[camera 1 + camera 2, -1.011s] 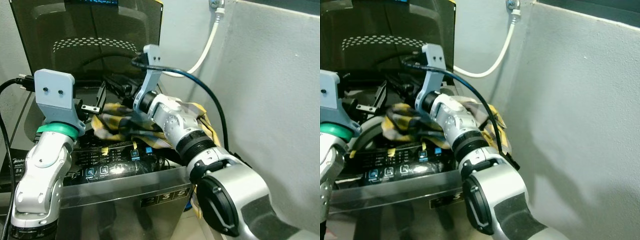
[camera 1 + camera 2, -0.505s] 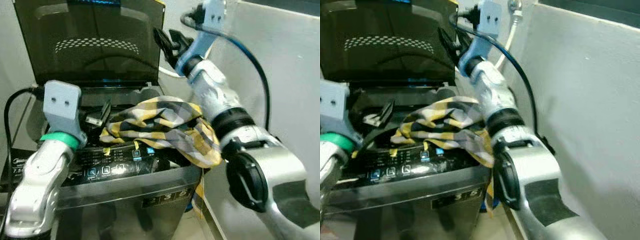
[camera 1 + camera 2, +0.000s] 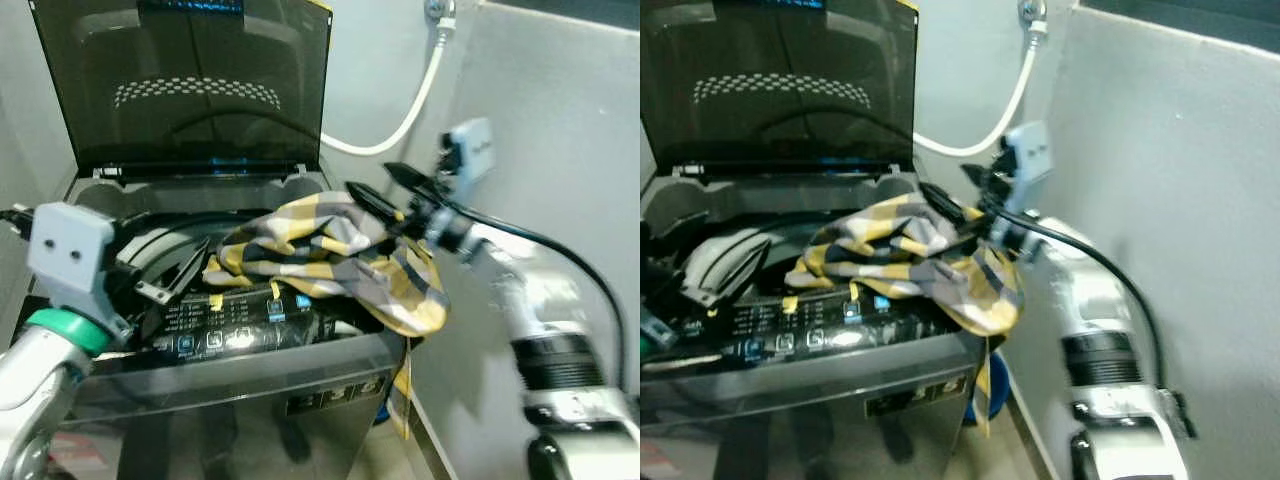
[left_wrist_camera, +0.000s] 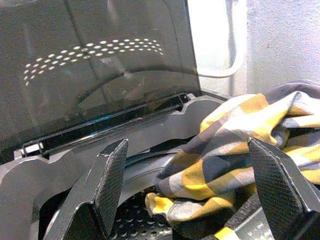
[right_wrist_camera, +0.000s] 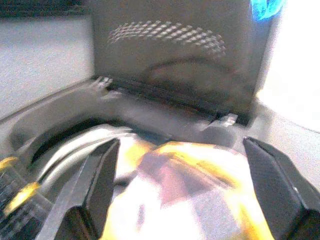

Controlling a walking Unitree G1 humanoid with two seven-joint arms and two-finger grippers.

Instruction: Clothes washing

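Right gripper [image 3: 385,185] fingers spread, beside plaid shirt [image 3: 330,250] draped over washing machine [image 3: 240,350] rim, lid [image 3: 185,85] raised, grey wall [image 3: 560,150] alongside, left gripper [image 4: 185,185] open.

The right gripper [image 5: 182,187] appears with its two black fingers [image 5: 97,187] spread wide apart and nothing held between them. Past the fingers lies a yellow, grey and white checked cloth [image 5: 190,187], blurred, spanning the gap between the fingertips. Beyond the cloth is the washing machine [image 5: 55,112], with its grey top rim curving around the dark tub opening. The tinted lid [image 5: 170,55] stands raised at the rear edge of the machine, with a band of pale dots running across it. A pale wall [image 5: 40,55] stands beside the lid.
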